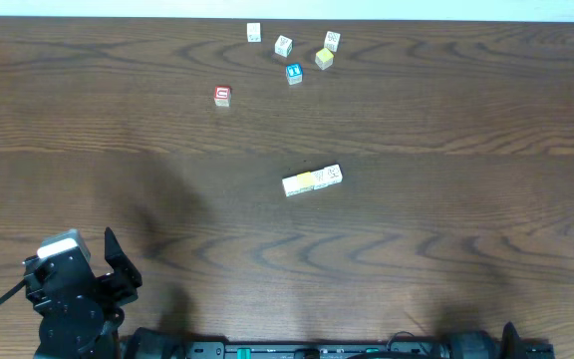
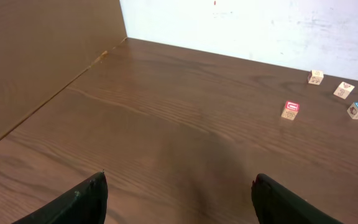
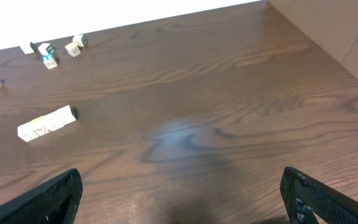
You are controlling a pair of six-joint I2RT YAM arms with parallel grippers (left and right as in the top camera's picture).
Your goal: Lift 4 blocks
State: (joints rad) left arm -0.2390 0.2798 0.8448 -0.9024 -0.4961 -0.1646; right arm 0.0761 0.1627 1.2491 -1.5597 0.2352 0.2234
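row of blocks (image 1: 312, 181) in front, loose cubes (image 1: 283, 45) behind it

- A dark brown wooden table (image 1: 417, 249) with wavy grain fills nearly all of every view.
- A straight seam (image 1: 466, 152) runs across the table from side to side, about midway between its near and far edges.
- Behind the table's far edge stands a plain white wall (image 2: 247, 25) with faint marks.
- On the table's left side rises a brown wood-grain panel (image 2: 36, 56), meeting the top along a straight joint.
- A like board (image 3: 334, 25) closes the table's right side.
- The light is soft and even; a pale sheen (image 3: 179, 134) lies on the table's middle.
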